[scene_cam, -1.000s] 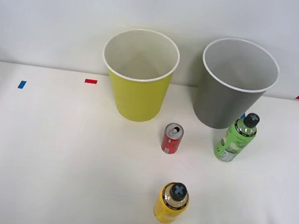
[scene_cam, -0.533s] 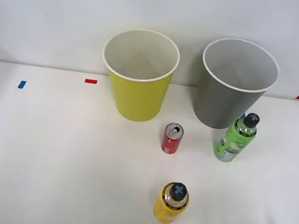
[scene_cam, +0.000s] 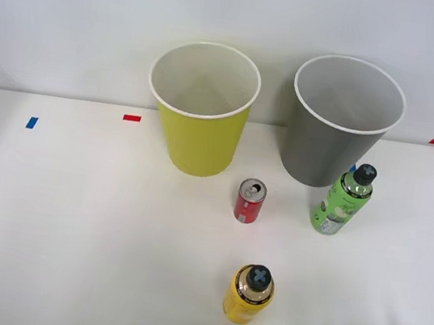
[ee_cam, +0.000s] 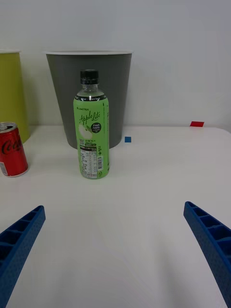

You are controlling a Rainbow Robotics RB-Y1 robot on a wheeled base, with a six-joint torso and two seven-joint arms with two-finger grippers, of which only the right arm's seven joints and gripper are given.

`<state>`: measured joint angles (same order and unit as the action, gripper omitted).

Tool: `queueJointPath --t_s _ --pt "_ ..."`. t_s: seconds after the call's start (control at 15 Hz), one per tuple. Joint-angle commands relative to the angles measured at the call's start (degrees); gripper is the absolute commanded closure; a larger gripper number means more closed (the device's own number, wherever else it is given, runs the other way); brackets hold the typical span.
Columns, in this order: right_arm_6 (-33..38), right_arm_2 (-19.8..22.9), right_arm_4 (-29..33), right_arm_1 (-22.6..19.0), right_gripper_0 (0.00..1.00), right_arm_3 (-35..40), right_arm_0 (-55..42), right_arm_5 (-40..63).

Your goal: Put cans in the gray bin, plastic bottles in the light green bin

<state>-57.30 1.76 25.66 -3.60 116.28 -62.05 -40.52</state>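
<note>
White desk point(scene_cam: 68, 230) spread wide, and at its far edge stand the light green bin point(scene_cam: 199, 131) and, to its right, the gray bin point(scene_cam: 330, 143), both upright. Just in front of the gray bin, the green plastic bottle point(ee_cam: 93, 132) stands capped. The yellow bottle point(scene_cam: 249, 295) stands nearer. Between the bins, a bit forward, the red can point(scene_cam: 250, 201). Right pincer point(ee_cam: 115, 250) released, fingers point(ee_cam: 19, 240) spread wide, low over the desk, facing the green bottle, holding nothing.
</note>
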Motion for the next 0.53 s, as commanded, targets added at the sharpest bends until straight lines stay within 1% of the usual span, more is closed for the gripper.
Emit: queueJointPath --t_s 0.07,0.53 --pt "0.00 0.00 0.00 0.00 0.00 0.00 0.00 0.00" --pt "0.00 0.00 0.00 0.00 0.00 0.00 0.00 0.00"
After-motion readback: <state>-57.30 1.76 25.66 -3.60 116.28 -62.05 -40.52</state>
